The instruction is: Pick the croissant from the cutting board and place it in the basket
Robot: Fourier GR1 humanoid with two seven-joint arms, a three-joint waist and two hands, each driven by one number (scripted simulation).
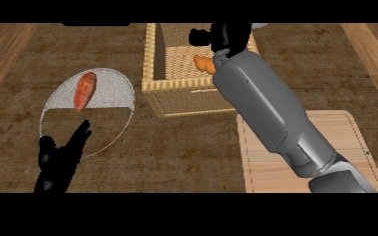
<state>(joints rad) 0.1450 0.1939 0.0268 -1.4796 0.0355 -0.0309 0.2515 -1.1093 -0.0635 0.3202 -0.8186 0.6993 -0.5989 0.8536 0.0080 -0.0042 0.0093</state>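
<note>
The right hand (229, 35) hangs over the basket (181, 83), positioned for deposit; its grip state cannot be told. The croissant (202, 63) shows within the basket walls, beside the wrist. The left hand (59, 161) rests spread.

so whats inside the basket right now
One end of the orange-brown croissant shows inside the basket. The right hand and forearm cover the rest of it and the basket's right side.

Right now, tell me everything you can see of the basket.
The basket is a rectangular box of pale tan woven wicker, open-topped, standing upright on the dark counter. An orange-brown croissant shows within its opening, by the front wall. The right hand hangs over its interior, and the grey forearm crosses and hides its right side.
</note>
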